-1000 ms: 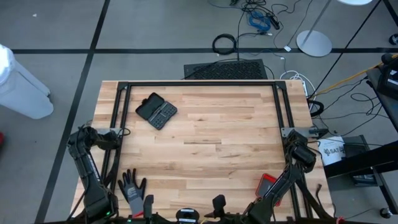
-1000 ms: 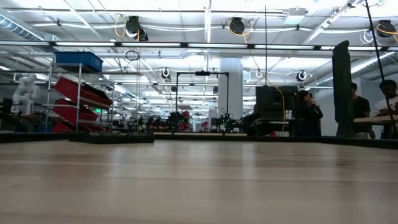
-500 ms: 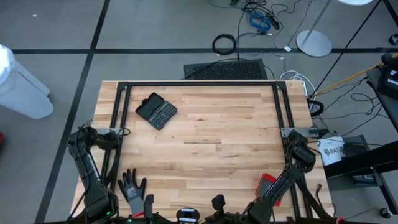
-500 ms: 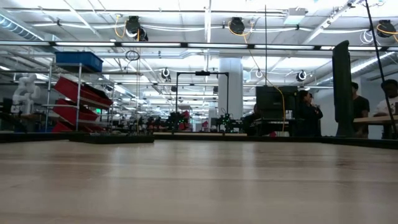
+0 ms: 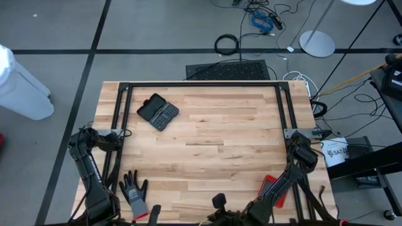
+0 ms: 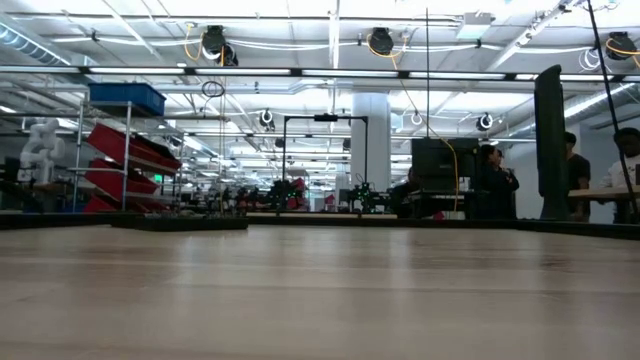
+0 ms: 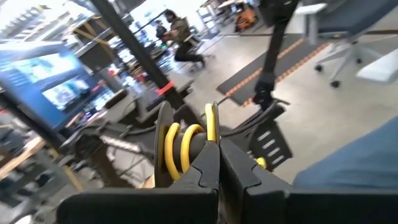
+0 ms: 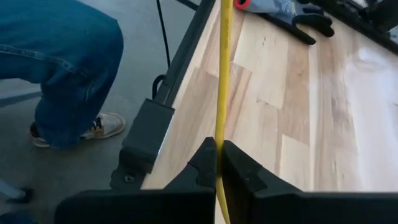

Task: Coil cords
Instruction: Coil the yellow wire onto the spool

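**Both hands closed on one thin yellow cord above the near edge of the light wooden bench (image 5: 207,144).**

Left to right: the left hand (image 7: 217,163), raised well above the bench, has its two dark fingers pressed together on the thin yellow cord (image 7: 177,147), which loops in a couple of turns just beyond the fingertips. A grey-and-black work glove (image 5: 132,187) lies flat on the bench beside the left arm, and a black rectangular case (image 5: 157,112) lies farther back on the left half. The right hand (image 8: 219,163), at the near edge, is clamped shut on a straight, taut run of the same cord (image 8: 222,81), which stretches along the bench edge towards the glove (image 8: 292,14). A red flat object (image 5: 271,186), probably a small card or pad, lies under the right arm.
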Controlling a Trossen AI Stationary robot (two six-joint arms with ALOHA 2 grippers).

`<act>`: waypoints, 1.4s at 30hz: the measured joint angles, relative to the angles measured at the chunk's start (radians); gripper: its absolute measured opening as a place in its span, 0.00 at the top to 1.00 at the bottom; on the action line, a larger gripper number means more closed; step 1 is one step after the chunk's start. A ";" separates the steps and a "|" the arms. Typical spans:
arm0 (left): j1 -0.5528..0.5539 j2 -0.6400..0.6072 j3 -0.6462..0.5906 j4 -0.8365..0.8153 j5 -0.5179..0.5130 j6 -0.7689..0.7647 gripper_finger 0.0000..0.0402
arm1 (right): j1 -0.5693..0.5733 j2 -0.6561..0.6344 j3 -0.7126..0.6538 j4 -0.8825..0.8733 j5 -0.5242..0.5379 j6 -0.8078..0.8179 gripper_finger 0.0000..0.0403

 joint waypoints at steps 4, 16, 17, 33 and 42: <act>0.000 0.000 0.000 -0.013 0.060 0.002 1.00 | -0.008 -0.006 0.000 -0.003 -0.022 -0.002 1.00; 0.006 0.004 0.000 -0.032 0.323 0.036 1.00 | -0.030 -0.147 0.000 -0.107 -0.014 -0.050 1.00; 0.010 0.004 0.000 -0.034 0.329 0.033 1.00 | -0.034 -0.157 0.000 -0.107 -0.017 -0.063 1.00; 0.107 0.055 -0.016 -0.030 0.622 0.033 1.00 | -0.142 -0.269 0.000 -0.125 -0.104 -0.222 1.00; 0.113 0.074 -0.015 0.003 0.722 0.035 1.00 | -0.168 -0.324 0.000 -0.119 -0.126 -0.268 1.00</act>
